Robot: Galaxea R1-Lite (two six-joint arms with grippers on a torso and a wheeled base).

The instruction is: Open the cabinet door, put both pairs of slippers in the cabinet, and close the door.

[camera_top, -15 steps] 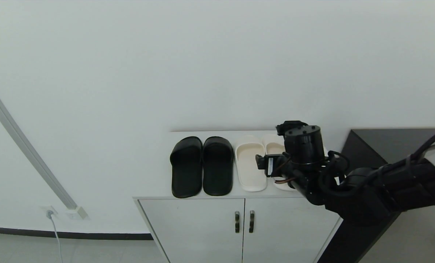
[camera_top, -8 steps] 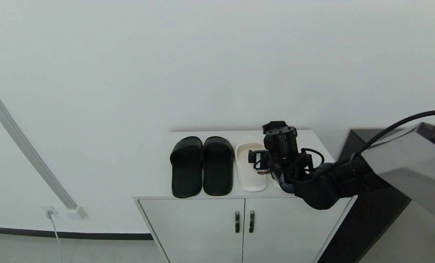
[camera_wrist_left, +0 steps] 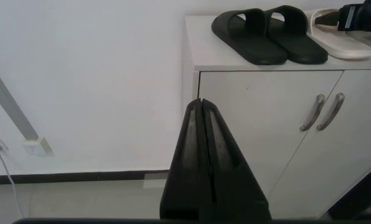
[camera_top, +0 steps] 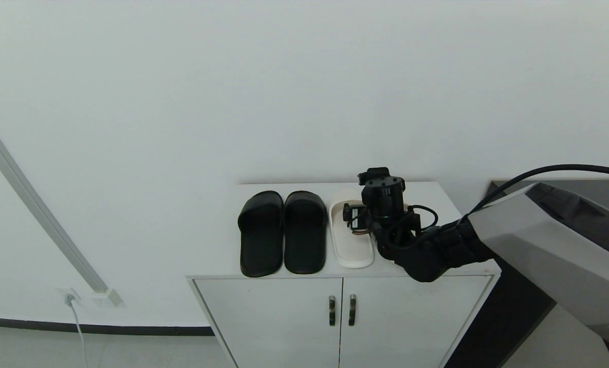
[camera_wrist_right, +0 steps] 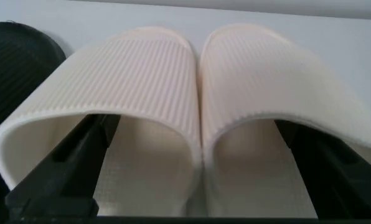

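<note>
The right gripper's [camera_wrist_right: 195,143] fingers [camera_wrist_right: 55,174] are spread wide, one reaching under the strap of each of the white slippers [camera_wrist_right: 136,74], so the pair sits between them, not yet pinched. The two slippers lie side by side and touching on the cabinet top [camera_top: 437,197], toes beyond the fingertips toward the wall. The black slippers [camera_top: 304,230] rest just to the left of the fingers on the same top. Below the fingers both cabinet doors [camera_top: 268,317] are shut, their handles [camera_top: 341,309] untouched.

Over the last second the right arm has swung in from the cabinet's right end and moved left over the white pair, now covering the right-hand slipper in the head view. That suggests a grasp on this pair is imminent, though the door-opening step looks undone. The left gripper [camera_wrist_left: 202,124], its fingers pressed together on nothing, hangs well apart, low by the cabinet's left corner.
</note>
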